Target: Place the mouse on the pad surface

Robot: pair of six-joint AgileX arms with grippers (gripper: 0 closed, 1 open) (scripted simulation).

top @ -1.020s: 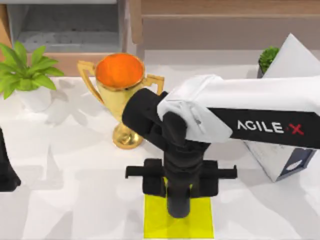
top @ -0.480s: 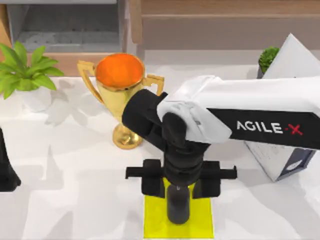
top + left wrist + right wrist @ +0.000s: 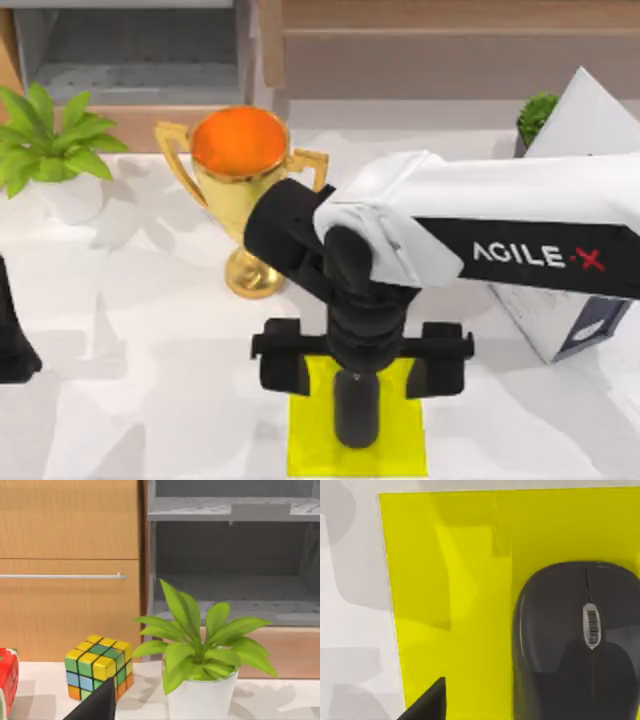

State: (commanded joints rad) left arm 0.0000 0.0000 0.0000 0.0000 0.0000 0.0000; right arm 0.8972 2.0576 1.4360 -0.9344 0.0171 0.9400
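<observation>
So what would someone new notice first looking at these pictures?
Probably the right arm reaching across the table, its hand spread open above the yellow pad at the near edge. The right wrist view shows the dark mouse lying on that pad. Next, the gold trophy with its orange bowl stands behind the pad.

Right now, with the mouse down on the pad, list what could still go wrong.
1. The right gripper hangs open right over the mouse; lifting off crooked could let a finger nudge it off the yellow pad.
2. The gold trophy stands close behind the arm; a wide retreat might tip it.
</observation>
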